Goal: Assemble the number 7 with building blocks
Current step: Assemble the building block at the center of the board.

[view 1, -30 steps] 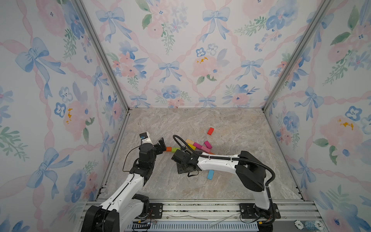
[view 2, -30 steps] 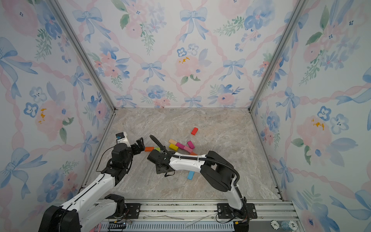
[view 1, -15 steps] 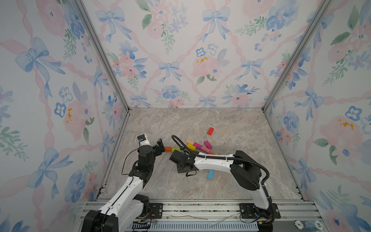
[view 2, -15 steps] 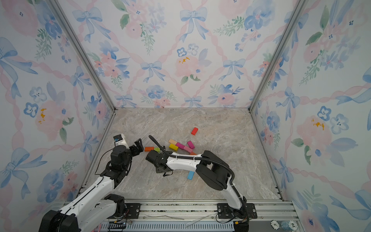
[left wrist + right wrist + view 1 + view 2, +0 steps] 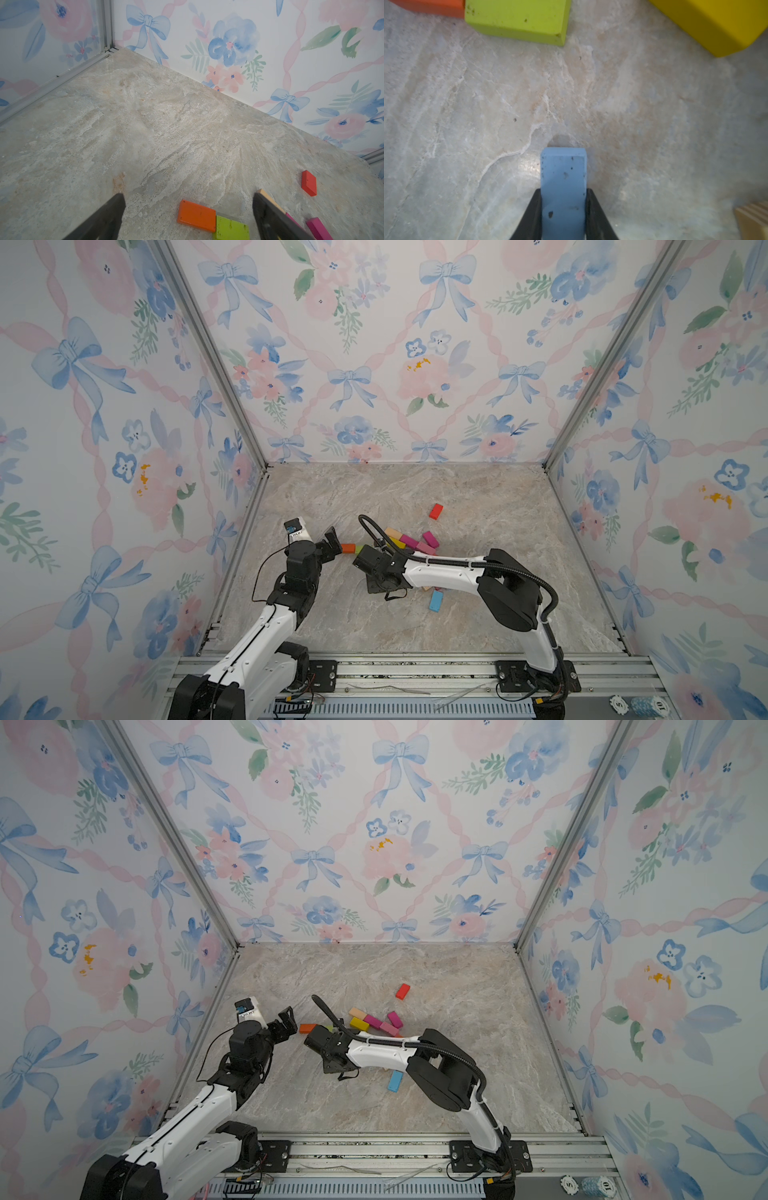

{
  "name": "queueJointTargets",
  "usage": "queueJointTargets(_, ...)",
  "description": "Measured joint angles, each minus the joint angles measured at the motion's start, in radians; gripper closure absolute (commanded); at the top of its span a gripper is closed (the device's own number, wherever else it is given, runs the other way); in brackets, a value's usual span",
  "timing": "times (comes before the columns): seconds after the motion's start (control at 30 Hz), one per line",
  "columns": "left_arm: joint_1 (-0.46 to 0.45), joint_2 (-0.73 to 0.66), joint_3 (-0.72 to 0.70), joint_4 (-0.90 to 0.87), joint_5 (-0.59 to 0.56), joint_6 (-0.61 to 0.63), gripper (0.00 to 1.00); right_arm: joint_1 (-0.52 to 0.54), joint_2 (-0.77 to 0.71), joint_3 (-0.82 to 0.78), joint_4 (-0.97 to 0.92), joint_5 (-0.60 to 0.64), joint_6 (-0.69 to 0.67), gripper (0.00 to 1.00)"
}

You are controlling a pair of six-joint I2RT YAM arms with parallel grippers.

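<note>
The right claw point(image 5: 563, 193) is clenched on the narrow sides of a light-blue block point(image 5: 563, 172), holding it low over the marble-patterned desk point(image 5: 478, 497). The block's free end points at a lime-green block point(image 5: 517, 18) nearby; whether the held block touches the desk cannot be told. The lime-green block lies end to end against an orange block point(image 5: 196, 215), and the pair looks like the start of the 7's top bar. A yellow block point(image 5: 708, 22) lies near, off to one side, and a plain wooden block point(image 5: 751, 220) sits close by the claw.

The left claw point(image 5: 188, 195) hangs released, jaws spread wide, just beside the orange block. Farther out lie a cluster of magenta and pink blocks point(image 5: 428, 547), a red block point(image 5: 435, 511) apart from them, and a second blue block point(image 5: 435, 600) beside the right arm.

Three dangers stand out. The right claw grips only one end, so the block may swivel when set down and shove the lime-green one out of line. The open left claw could clip the orange block. The two arms, working this close together, may collide.
</note>
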Motion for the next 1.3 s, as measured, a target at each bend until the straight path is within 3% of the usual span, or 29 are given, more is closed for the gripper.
queueJointTargets(0.47, 0.0, 0.0, 0.0, 0.0, 0.0, 0.0, 0.02, -0.062, 0.053, 0.149, 0.0, -0.082, 0.008, 0.8)
queueJointTargets(1.3, 0.0, 0.0, -0.002, 0.0, -0.007, 0.0, 0.02, -0.091, 0.125, 0.198, -0.002, -0.126, 0.023, 0.8)
